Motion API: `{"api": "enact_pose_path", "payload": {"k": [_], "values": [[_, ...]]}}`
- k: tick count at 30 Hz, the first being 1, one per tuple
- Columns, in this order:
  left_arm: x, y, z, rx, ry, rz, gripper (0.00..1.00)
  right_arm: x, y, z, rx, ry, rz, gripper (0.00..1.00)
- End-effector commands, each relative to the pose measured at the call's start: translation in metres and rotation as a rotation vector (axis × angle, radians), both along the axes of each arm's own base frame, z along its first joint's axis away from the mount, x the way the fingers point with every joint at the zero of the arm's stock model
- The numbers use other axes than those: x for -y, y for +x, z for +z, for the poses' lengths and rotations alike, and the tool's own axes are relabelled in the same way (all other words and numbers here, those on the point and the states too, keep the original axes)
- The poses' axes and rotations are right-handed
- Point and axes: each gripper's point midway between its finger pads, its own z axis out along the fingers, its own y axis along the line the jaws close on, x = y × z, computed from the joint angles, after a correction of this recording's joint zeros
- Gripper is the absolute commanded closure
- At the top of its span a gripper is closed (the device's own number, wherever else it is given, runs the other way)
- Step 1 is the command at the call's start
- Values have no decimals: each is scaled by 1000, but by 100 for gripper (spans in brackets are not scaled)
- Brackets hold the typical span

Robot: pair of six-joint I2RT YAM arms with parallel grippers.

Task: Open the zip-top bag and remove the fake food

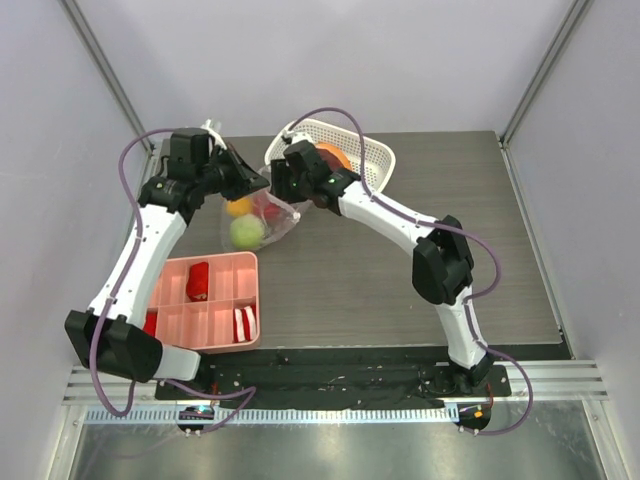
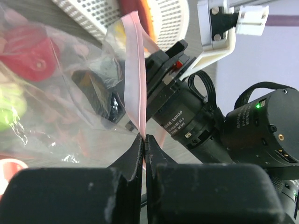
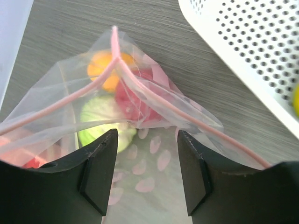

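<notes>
Nearest the bases, the pink tray [image 1: 212, 258] sat on the worktop [image 1: 400, 290] w/ its own red pieces, not part of the job. Just beyond it the zip-top bag [image 1: 275, 225] was held up by its mouth btwn the two arms, the fake food [image 1: 247, 232] (green ball, red fruit, yellow-orange fruit) slumped in its low end. L pincer [image 2: 144, 140] was fully closed on the pink zip strip [image 2: 135, 70], one lip only by the look of it. R pincer [image 3: 145, 172] stood wide apart, gripping nothing, w/ bag film lying in the gap; the two strips diverged, so the mouth looked part-split. My judgement: R should close on the opposite lip only, near L's hold, then both pull apart slowly, square to the seal, mouth kept up so nothing spills. Farthest, the white basket [image 3: 247, 51] stood near the bag; steer clear of it.
</notes>
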Motion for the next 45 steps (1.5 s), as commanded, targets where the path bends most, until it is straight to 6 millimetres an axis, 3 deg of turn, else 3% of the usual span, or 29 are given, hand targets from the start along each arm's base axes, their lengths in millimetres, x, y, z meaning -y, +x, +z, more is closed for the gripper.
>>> {"api": "enact_pose_path", "payload": {"k": [1, 5, 13, 15, 20, 26, 34, 35, 38, 40, 45], "values": [[12, -14, 64, 137, -101, -38, 100, 34, -15, 71, 87, -73, 17, 40], [14, -19, 66, 135, -118, -31, 100, 37, -26, 87, 101, -55, 64, 37], [-5, -24, -10, -4, -5, 55, 100, 30, -30, 28, -16, -105, 103, 29], [-11, -27, -21, -13, 22, 68, 100, 26, -28, 24, -24, -105, 111, 25], [-20, -26, -43, -48, 88, 78, 100, 19, -27, -9, -93, -118, 108, 24], [-25, -20, -64, -75, 145, 78, 100, 42, -26, -44, -189, -98, -25, 26], [-6, -4, -72, -101, 81, 33, 100, 58, -12, -47, -121, -129, -84, 30], [-5, -1, -71, -101, 78, 34, 100, 60, -12, -55, -121, -138, -89, 30], [-3, 10, -62, -80, 75, 33, 100, 56, -7, -58, -113, -107, -99, 34], [2, 15, -51, -58, 62, 12, 100, 54, -13, -51, -133, -70, -100, 35], [17, 19, -34, -16, 21, -34, 100, 61, -28, -55, -148, -46, -100, 49]]}}
